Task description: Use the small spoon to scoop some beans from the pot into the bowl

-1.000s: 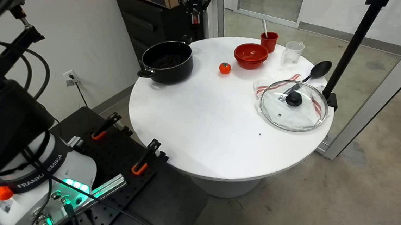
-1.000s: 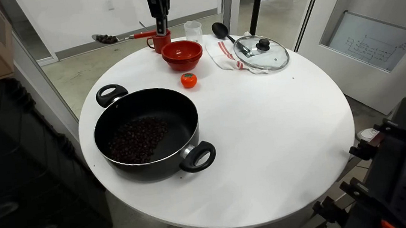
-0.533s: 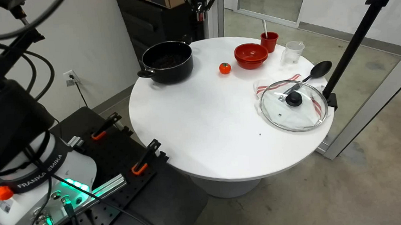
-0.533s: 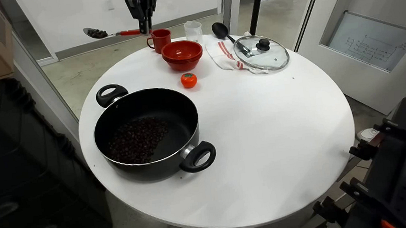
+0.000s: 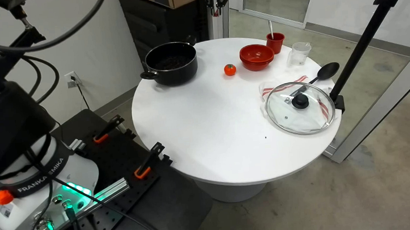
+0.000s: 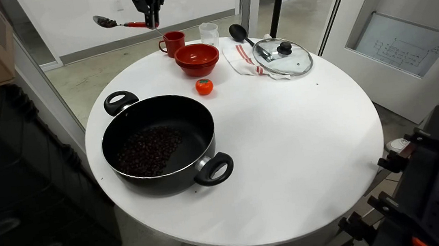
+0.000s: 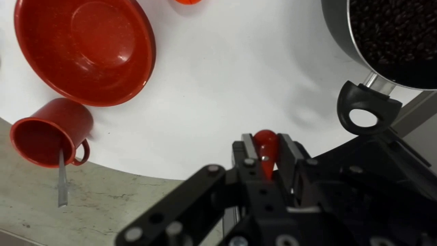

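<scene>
My gripper (image 7: 265,141) is shut on the red handle of the small spoon (image 7: 267,150). In an exterior view the spoon (image 6: 135,24) is held in the air beyond the table's far edge, with dark beans (image 6: 108,23) in its silvery head. The head is hidden in the wrist view. The glossy black pot (image 6: 168,182) holds more dark beans (image 6: 149,152); it also shows in the wrist view (image 7: 336,34). The red bowl (image 6: 197,55), stacked on another, stands empty on the table, apart from the gripper; it is at upper left in the wrist view (image 7: 102,37).
A red mug (image 6: 174,42) with a utensil in it stands beside the bowls, near a clear container (image 6: 209,33). A tomato (image 6: 204,86) sits between bowl and pot. A glass lid (image 5: 301,115), black ladle (image 5: 328,71) and striped towel (image 5: 268,89) lie together.
My gripper has stayed at about the same height with the loaded spoon and shifted sideways, to the right in one exterior picture and left in another. The pot and bowl have not moved.
</scene>
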Robot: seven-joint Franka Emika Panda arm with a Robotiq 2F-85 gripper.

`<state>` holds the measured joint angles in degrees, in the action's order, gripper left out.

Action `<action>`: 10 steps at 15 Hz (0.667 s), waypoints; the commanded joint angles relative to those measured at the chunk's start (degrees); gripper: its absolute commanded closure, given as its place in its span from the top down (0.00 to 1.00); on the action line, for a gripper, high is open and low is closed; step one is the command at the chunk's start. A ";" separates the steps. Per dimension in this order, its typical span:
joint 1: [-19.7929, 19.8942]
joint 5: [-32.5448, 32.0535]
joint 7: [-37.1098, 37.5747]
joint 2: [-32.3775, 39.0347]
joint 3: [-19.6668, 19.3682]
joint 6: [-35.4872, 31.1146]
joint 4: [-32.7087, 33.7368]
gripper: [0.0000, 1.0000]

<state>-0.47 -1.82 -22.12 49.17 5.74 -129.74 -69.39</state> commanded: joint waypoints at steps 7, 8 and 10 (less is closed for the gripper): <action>1.00 -1.26 3.05 3.10 -3.71 8.29 8.87 0.05; 1.30 -1.19 3.41 3.37 -4.03 8.78 9.44 0.05; 2.05 -0.87 3.69 3.79 -4.35 9.03 10.00 0.05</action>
<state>0.91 -1.94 -20.10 51.12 1.80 -122.80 -63.00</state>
